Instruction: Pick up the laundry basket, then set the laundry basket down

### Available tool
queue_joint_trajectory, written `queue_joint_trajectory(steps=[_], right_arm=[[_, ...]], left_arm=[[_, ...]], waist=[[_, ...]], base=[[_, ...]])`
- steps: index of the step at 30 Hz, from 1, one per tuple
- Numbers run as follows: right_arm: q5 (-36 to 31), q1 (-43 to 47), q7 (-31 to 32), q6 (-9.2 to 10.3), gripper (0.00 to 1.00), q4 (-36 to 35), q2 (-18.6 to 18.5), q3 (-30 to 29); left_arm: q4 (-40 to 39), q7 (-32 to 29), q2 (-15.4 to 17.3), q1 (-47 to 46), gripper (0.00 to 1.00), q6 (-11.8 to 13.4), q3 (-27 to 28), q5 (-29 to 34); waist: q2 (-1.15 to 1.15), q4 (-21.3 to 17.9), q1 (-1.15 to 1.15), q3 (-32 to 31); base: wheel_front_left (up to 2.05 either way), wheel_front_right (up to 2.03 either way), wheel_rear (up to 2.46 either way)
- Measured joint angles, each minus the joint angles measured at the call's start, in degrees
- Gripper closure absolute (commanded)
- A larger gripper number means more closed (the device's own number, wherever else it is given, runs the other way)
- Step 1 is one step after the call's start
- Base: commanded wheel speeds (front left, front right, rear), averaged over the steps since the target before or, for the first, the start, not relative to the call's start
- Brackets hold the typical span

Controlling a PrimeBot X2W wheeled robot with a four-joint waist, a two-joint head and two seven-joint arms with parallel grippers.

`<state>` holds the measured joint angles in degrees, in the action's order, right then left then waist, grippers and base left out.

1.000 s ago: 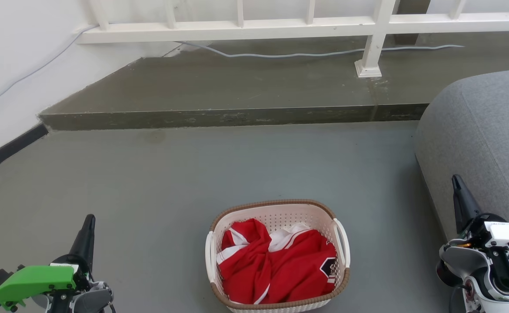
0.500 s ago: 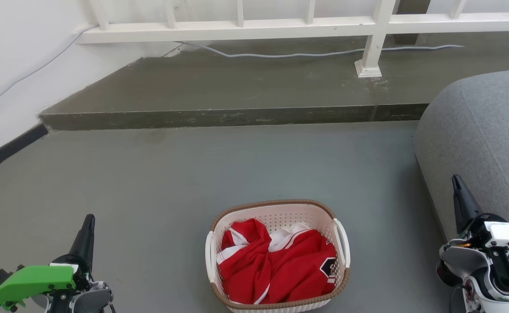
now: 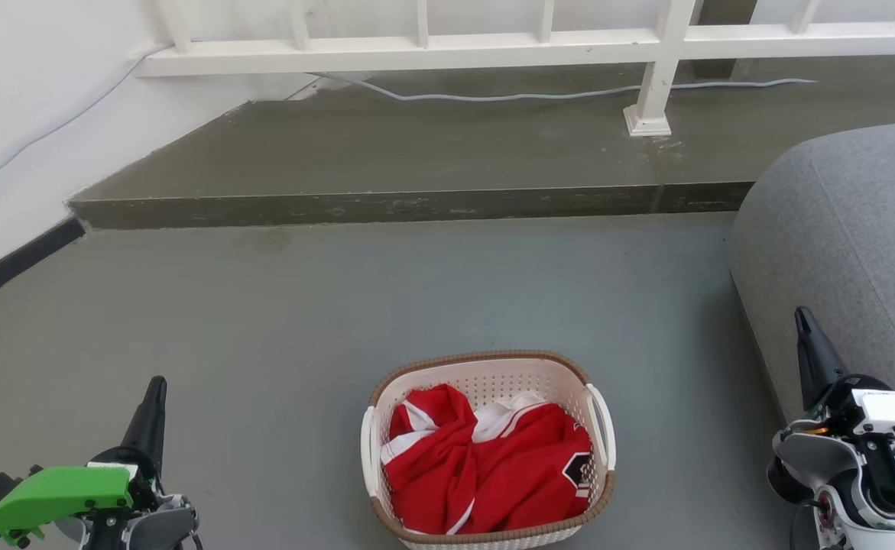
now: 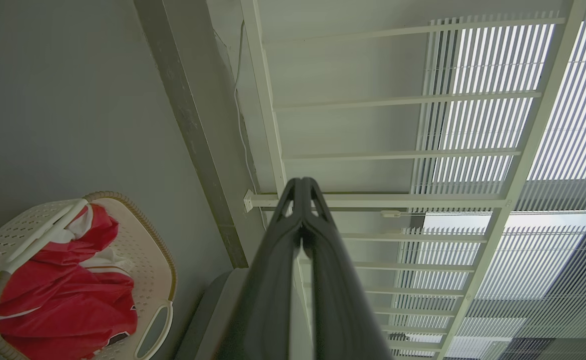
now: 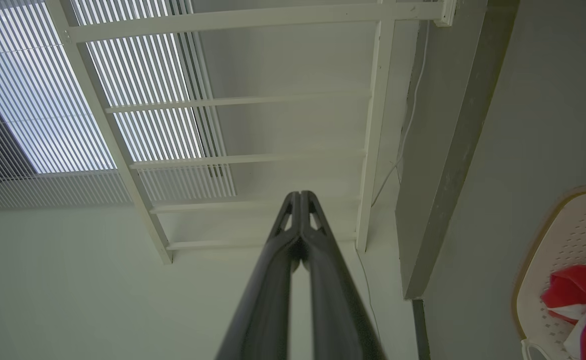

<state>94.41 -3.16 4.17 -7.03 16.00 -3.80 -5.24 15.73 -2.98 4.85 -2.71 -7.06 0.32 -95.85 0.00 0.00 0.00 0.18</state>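
Note:
The laundry basket [image 3: 485,378] is cream-white and perforated, with a brown woven-look rim and white side handles. It stands on the grey floor at the bottom centre of the head view, with red and white clothing [image 3: 485,470] inside. My left gripper [image 3: 157,383] sits far to its left, fingers together and empty. My right gripper [image 3: 801,315] sits far to its right beside a grey sofa, also shut and empty. The basket [image 4: 137,235] lies at the lower left of the left wrist view, where the left gripper [image 4: 301,181] points away from it. The right wrist view holds the basket [image 5: 573,230] at its right edge and the right gripper [image 5: 300,194].
A raised concrete step [image 3: 386,206] crosses the floor beyond the basket, with a white railing [image 3: 493,46] and a grey cable [image 3: 493,96] on it. A grey sofa [image 3: 844,244] fills the right side. A white wall [image 3: 27,114] with a dark baseboard runs along the left.

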Motion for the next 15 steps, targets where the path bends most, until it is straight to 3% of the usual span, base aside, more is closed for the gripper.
queue_joint_trajectory(steps=[15], right_arm=[[0.0,0.0,0.0,0.00,1.00,0.0,0.0,0.0]], left_arm=[[0.0,0.0,-0.1,0.0,1.00,0.0,0.1,0.2]], waist=[[0.00,0.0,0.00,0.0]], base=[[0.00,0.00,0.00]])
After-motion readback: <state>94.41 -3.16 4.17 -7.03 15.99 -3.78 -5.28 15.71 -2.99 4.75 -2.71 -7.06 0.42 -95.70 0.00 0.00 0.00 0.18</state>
